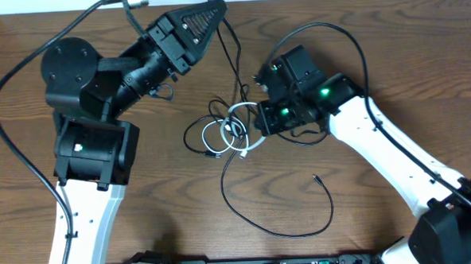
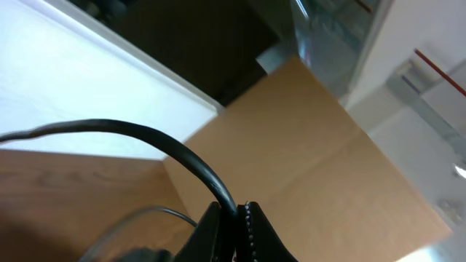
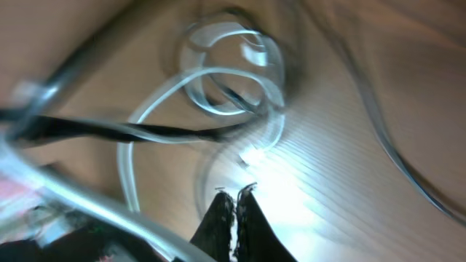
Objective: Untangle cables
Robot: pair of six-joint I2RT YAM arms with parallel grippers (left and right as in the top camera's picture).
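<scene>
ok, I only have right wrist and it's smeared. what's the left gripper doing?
Observer: the left gripper is shut on a black cable, out near the far edge of the table.
Operator: where does that cable run?
Observer: from the fingers back down into the tangle at mid-table.
Operator: any free ends?
Observer: one plug end lies alone on the near side, at the tip of a long black loop that sweeps out of the pile. Can't tell which cable it belongs to.
</scene>
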